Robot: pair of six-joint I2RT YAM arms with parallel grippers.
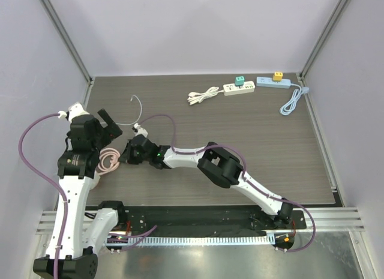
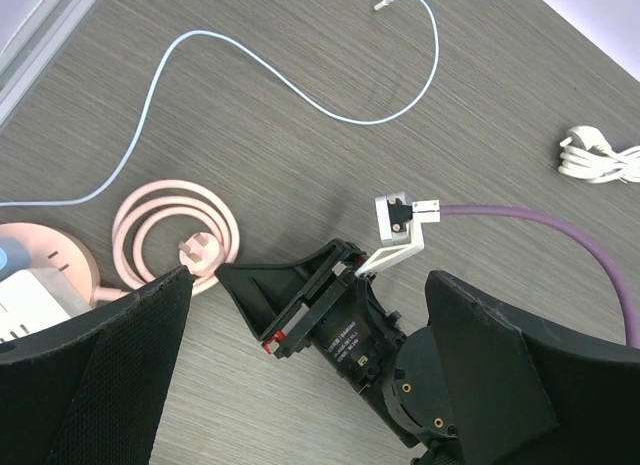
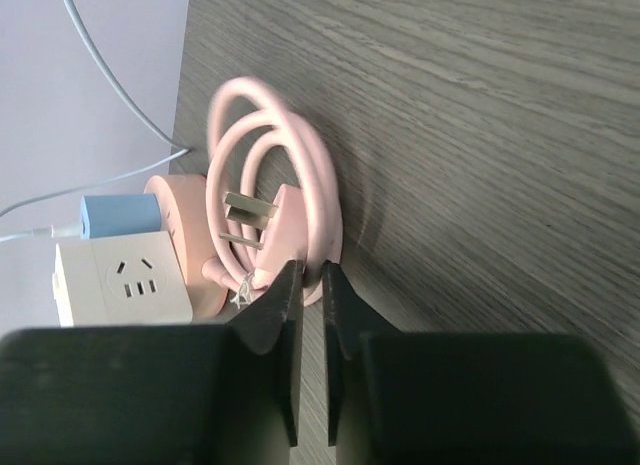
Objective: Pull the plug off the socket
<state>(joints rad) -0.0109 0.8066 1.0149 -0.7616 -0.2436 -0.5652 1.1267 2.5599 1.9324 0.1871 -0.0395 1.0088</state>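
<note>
The right gripper [image 3: 312, 273] has its 2 jaws almost together with a thin gap, tips against the pink plug [image 3: 292, 220] lying inside its coiled cord [image 3: 262, 120]; I cannot tell whether they pinch it. A blue plug [image 3: 115, 217] sits in the round pink socket [image 3: 180, 200] beside it on the table [image 3: 480, 135]. The left gripper [image 1: 110, 128] hangs wide open, empty.

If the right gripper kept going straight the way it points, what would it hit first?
The right gripper would likely meet the coiled pink cord just beyond its tips; depth is unclear.
</note>
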